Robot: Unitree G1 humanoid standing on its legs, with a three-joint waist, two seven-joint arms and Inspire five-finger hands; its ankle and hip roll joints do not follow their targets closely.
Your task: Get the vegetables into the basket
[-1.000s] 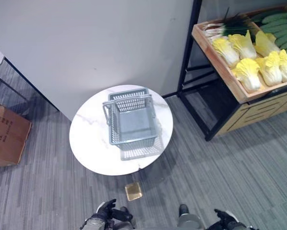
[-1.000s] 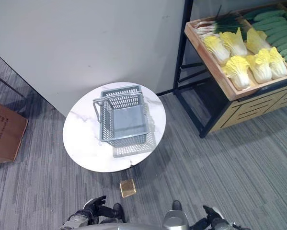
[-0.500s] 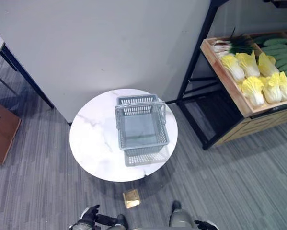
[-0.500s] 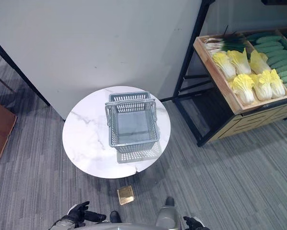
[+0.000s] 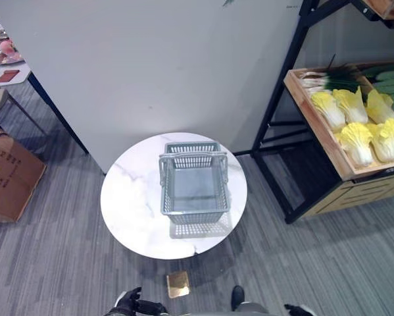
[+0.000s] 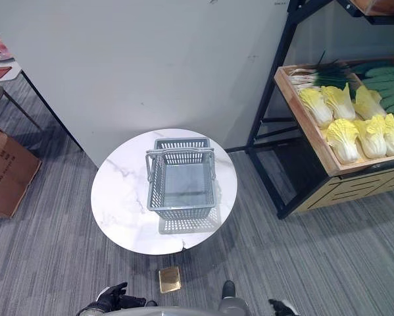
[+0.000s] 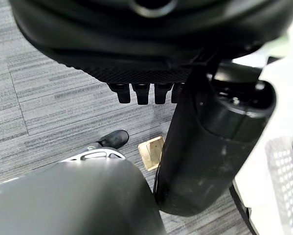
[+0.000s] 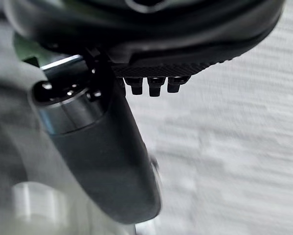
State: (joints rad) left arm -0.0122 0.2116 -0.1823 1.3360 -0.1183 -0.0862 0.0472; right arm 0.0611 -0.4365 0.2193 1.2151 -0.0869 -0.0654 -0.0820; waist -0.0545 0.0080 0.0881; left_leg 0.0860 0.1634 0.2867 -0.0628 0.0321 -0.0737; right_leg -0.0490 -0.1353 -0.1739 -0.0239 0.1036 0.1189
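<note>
A round white marble worktop (image 5: 127,204) stands on grey striped carpet in front of a pale wall. A grey plastic basket (image 5: 195,183) sits on the worktop toward its right edge, holding nothing, with its handle (image 5: 193,157) raised over the far end. To the right, close beside the worktop, a black metal rack (image 5: 283,118) carries a slanted wooden crate (image 5: 323,135). In the crate lie the vegetables: yellow-leaved cabbages (image 5: 358,141) along the near side, green cucumbers (image 6: 386,82) at the far right, and green onions (image 5: 328,78) along the far edge. On the floor just in front of the worktop's near edge lies a small golden square tile (image 5: 178,284). A brown cardboard box (image 5: 9,174) sits on the floor at the left, beside a table leg. The left hand (image 5: 129,304) hangs low at the bottom edge, fingers relaxed and holding nothing. The right hand (image 6: 281,307) shows at the bottom right; its wrist view shows straight fingers (image 8: 151,86) with nothing in them.
</note>
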